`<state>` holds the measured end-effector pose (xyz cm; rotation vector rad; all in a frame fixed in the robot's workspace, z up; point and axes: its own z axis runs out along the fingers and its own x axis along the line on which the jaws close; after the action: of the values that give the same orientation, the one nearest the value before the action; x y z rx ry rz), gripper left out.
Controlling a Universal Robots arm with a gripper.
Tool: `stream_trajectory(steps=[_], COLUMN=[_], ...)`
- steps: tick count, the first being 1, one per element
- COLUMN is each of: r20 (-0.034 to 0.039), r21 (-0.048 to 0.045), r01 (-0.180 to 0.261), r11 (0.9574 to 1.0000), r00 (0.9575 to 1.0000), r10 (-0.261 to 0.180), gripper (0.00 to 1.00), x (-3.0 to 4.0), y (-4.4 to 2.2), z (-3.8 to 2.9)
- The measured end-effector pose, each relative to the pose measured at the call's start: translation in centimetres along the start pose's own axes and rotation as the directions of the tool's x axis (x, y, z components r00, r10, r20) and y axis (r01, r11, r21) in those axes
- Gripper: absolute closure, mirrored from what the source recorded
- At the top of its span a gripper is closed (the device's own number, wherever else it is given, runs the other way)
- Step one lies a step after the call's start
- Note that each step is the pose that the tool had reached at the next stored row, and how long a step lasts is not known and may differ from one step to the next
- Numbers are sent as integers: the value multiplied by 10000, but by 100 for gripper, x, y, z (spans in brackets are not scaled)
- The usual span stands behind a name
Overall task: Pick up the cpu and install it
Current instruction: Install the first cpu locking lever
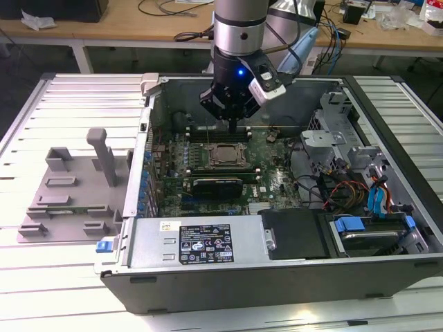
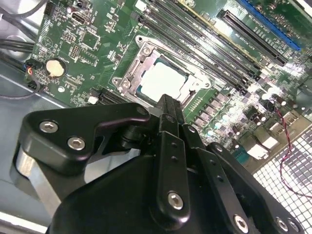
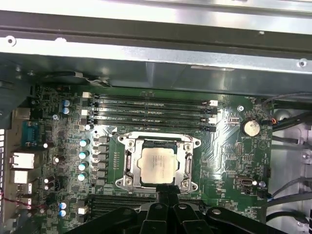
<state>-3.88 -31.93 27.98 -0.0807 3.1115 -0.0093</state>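
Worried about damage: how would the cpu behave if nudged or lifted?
Probably stiff: the cpu is a flat metal-topped square. Likely slippery on that shiny top. Seated inside the socket frame, it should resist sideways pushes.

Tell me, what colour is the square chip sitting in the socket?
The cpu is pale silver-grey; first wrist view shows it best.

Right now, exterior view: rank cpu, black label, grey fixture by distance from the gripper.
1. cpu, in the socket right under the gripper.
2. black label, on the metal box at the case's near side.
3. grey fixture, outside the case, exterior view's left.
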Motion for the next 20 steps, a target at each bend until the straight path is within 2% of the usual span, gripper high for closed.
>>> stream_trajectory(steps=[1, 3, 4, 7, 10, 12, 20], r20=[-1, 0, 0, 1, 0, 3, 4], r21=[1, 0, 0, -1, 0, -59, -94], r01=[0, -1, -2, -3, -1, -6, -4], r11=[10000, 10000, 10000, 10000, 10000, 10000, 10000], r00=[10000, 10000, 10000, 10000, 10000, 10000, 10000], r10=[0, 1, 2, 3, 1, 6, 5], gripper=[89, 89, 89, 89, 89, 89, 89], x=[17, 225, 390, 554, 564, 566, 565], y=[1, 12, 20, 29, 29, 30, 29], z=[-1, -6, -11, -16, -16, -16, -16])
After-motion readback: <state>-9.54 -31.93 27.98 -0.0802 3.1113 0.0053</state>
